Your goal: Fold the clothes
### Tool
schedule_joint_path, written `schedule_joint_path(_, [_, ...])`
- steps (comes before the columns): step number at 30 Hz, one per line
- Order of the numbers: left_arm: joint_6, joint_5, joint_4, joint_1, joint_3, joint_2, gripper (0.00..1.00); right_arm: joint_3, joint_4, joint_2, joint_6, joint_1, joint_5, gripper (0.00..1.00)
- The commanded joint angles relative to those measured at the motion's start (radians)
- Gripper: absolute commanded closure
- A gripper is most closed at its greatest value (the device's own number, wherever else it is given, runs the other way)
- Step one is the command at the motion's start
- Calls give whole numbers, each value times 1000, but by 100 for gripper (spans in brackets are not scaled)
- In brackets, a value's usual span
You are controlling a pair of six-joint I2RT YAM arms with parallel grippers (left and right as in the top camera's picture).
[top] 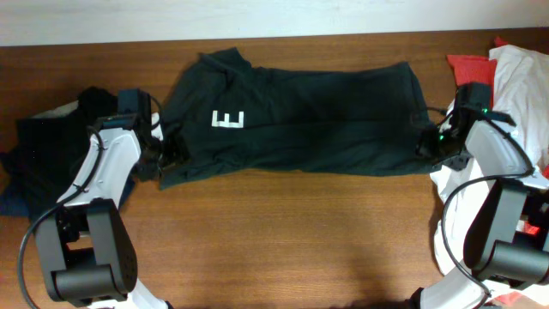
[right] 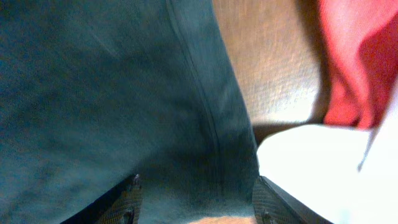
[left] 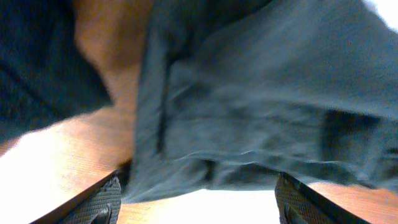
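The dark green shirt (top: 300, 120) lies spread across the far half of the table (top: 300, 232), white logo up. It looks soft, light and limp, so I judge it will sag unless I pinch both end hems together. My left pincer (top: 167, 156) and right pincer (top: 429, 144) each stand wide apart over those edges, gripping nothing. Bare wood nearer me gives folding room. A dark pile (top: 39, 142) and a white-and-red heap (top: 519, 77) crowd the sides.
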Motion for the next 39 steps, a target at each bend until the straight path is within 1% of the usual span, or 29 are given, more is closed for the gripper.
schedule_joint_path(1, [11, -78, 42, 6, -70, -9, 21, -102, 93, 6, 5, 1, 19, 45])
schedule_joint_path(2, [11, -85, 55, 6, -86, -9, 21, -127, 119, 6, 5, 1, 19, 45])
schedule_joint_path(3, [11, -85, 69, 6, -109, -9, 21, -149, 136, 6, 5, 1, 19, 49])
schedule_joint_path(4, [11, -85, 81, 6, -130, -9, 21, -161, 142, 6, 5, 1, 20, 56])
schedule_joint_path(5, [11, -85, 93, 6, -153, -9, 21, -167, 143, 6, 5, 1, 21, 69])
schedule_joint_path(6, [11, -85, 107, 6, -177, -9, 22, -167, 139, 6, 6, 1, 29, 85])
schedule_joint_path(7, [11, -85, 110, 6, -190, -9, 24, -167, 123, 6, 6, 1, 48, 96])
schedule_joint_path(9, [12, -90, 93, 6, -194, -9, 33, -167, 77, 6, 48, 0, 174, 96])
schedule_joint_path(10, [11, -111, 83, 6, -194, -9, 35, -167, 58, 6, 73, -1, 228, 96])
schedule_joint_path(11, [12, -129, 76, 9, -194, -9, 36, -167, 40, 6, 97, -1, 273, 96])
schedule_joint_path(13, [11, -120, 83, 23, -194, -9, 36, -167, 34, 6, 105, -1, 274, 96])
schedule_joint_path(16, [12, -47, 141, 26, -193, -9, 36, -167, 34, 6, 105, -1, 270, 96])
schedule_joint_path(18, [13, 48, 180, 26, -193, -9, 33, -167, 34, 6, 105, -1, 270, 96])
schedule_joint_path(19, [32, 125, 189, 26, -193, -9, 31, -167, 38, 6, 105, -1, 270, 96])
schedule_joint_path(20, [74, 186, 193, 26, -193, -9, 32, -167, 41, 6, 105, -1, 270, 96])
schedule_joint_path(21, [80, 192, 193, 26, -193, -9, 33, -167, 42, 6, 105, -1, 270, 96])
schedule_joint_path(23, [80, 159, 197, 26, -193, -9, 41, -167, 42, 6, 105, -1, 267, 96])
schedule_joint_path(24, [80, 133, 200, 26, -193, -9, 51, -167, 41, 6, 105, -1, 267, 96])
schedule_joint_path(25, [80, 112, 198, 26, -193, -9, 60, -167, 41, 6, 105, -1, 267, 96])
schedule_joint_path(27, [80, 57, 188, 26, -193, -9, 80, -167, 41, 6, 105, -1, 267, 96])
schedule_joint_path(28, [80, 27, 178, 26, -193, -9, 93, -167, 40, 6, 105, -1, 267, 96])
schedule_joint_path(29, [79, -27, 143, 26, -193, -9, 99, -167, 35, 6, 105, -1, 267, 96])
schedule_joint_path(30, [73, -89, 105, 27, -193, -9, 100, -167, 29, 6, 104, -1, 267, 96])
schedule_joint_path(31, [3, -206, 43, 38, -193, -11, 100, -167, 18, 6, 104, -1, 268, 96])
schedule_joint_path(32, [-55, -286, 0, 51, -193, -14, 100, -167, -2, 6, 104, -1, 268, 96])
schedule_joint_path(33, [-116, -328, -36, 72, -193, -18, 100, -167, -35, 6, 105, -1, 268, 96])
schedule_joint_path(36, [-185, -320, -160, 133, -193, -22, 100, -167, -137, 6, 106, -1, 269, 96])
schedule_joint_path(38, [-191, -309, -188, 140, -193, -22, 99, -167, -185, 6, 139, -1, 267, 96])
schedule_joint_path(39, [-190, -264, -187, 140, -193, -23, 95, -167, -185, 6, 138, -1, 267, 96])
